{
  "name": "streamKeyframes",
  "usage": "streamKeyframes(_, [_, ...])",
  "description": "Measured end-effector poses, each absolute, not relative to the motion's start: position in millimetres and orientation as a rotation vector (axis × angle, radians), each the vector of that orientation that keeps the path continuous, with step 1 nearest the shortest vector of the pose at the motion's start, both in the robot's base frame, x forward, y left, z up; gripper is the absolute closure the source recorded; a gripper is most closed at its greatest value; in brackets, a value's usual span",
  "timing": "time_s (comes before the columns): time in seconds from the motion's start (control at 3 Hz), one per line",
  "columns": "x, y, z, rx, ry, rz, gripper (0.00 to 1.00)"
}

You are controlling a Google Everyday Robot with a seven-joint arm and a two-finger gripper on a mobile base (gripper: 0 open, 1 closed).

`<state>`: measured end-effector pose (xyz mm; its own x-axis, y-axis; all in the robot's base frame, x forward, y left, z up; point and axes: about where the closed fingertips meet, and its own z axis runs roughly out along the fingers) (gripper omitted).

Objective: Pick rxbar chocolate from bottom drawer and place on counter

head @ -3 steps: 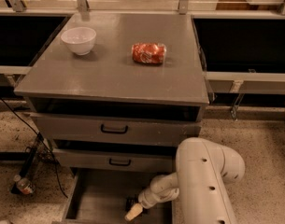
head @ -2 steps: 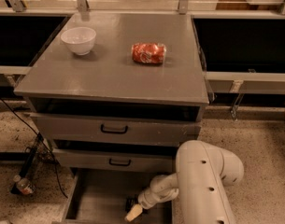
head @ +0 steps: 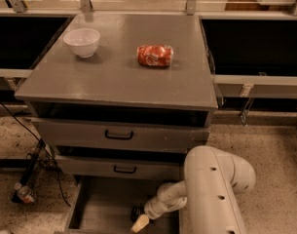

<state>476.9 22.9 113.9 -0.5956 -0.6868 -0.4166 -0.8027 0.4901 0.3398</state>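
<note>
Black, flat rxbar (head: 136,212) lies in the bottom drawer (head: 97,204), just beside the pincer (head: 140,223); whether that is spread, I cannot tell. Likely light, slick, bendy: pinch across its narrow width.

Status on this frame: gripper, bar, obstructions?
Gripper low inside open grey bottom drawer. Small flat black rxbar chocolate wrapper on drawer floor beside gripper. White bowl, red can on grey counter, gap between.

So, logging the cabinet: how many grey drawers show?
3: the top grey drawer with a black handle, the middle handled drawer beneath, and the open bottom drawer, where the gripper reaches in.
</note>
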Motion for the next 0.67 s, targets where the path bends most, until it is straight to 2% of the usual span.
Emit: streamKeyframes(0.67, [470.4,20.6,113.5,-1.303,2.503,0.795,0.0])
